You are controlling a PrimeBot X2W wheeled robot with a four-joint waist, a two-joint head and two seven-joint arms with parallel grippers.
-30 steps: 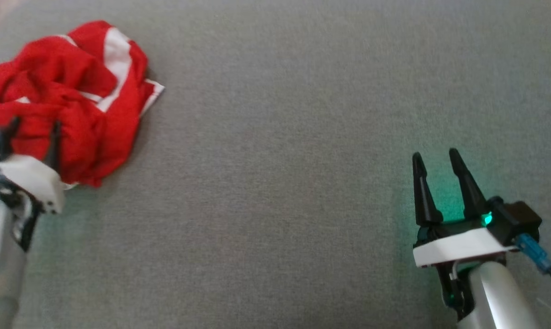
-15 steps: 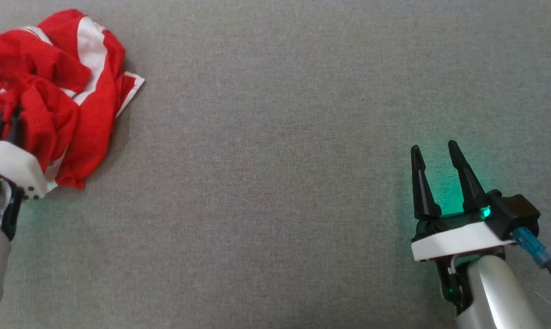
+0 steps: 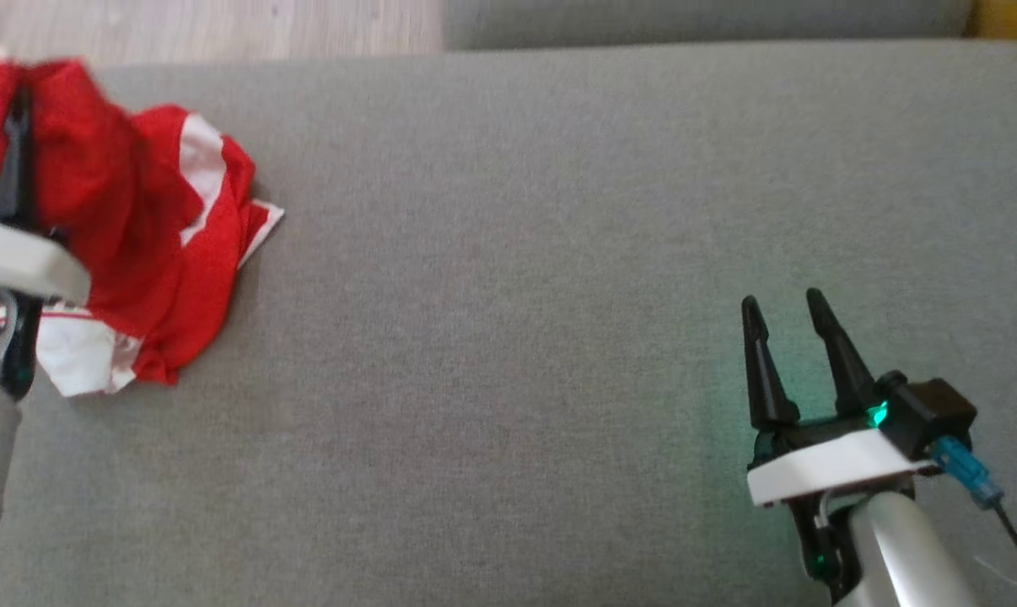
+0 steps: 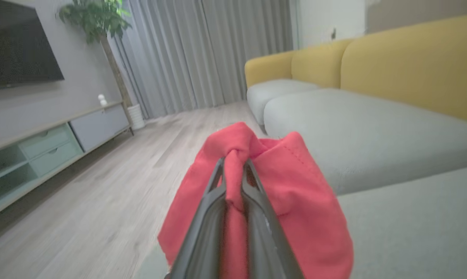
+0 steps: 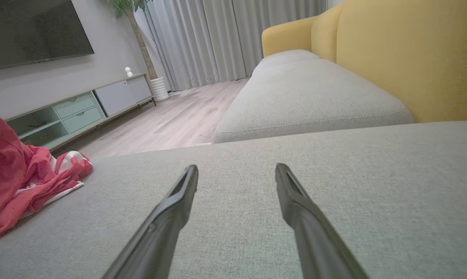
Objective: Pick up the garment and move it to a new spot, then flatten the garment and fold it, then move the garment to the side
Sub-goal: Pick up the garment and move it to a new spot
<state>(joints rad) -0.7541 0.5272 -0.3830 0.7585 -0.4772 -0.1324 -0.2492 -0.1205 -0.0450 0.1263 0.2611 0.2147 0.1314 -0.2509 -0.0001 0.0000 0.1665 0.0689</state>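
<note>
Far left: we record the left pincer [image 3: 7, 105] raised over the left end of the grey cushion [image 3: 517, 295]. Its two dark fingers stand nearly together, clamped on a bunched fold of the garment [image 3: 137, 236].

Garment: red with white bands, crumpled. The gripped part is lifted, and the rest trails down onto the left end of the cushion, a white corner nearest us. In the left wrist view we see the red cloth squeezed between the fingers and spilling over both sides.

Surface: a broad grey woven sofa cushion, flat, running from the garment to the right edge. A second grey seat lies beyond it.

Right: we note the right pincer [image 3: 782, 299] low over the cushion, well apart from the garment. Its fingers are spread wide with nothing between them, and a green light glows at its base.

Room, from the left wrist view, left to right:
- dark television [image 4: 16, 50] on a grey wall
- long low cabinet [image 4: 43, 143] with pale green drawers
- potted plant [image 4: 98, 19]
- grey curtains [image 4: 202, 50]
- pale wood floor [image 4: 102, 193]
- yellow sofa back [image 4: 411, 62]
</note>
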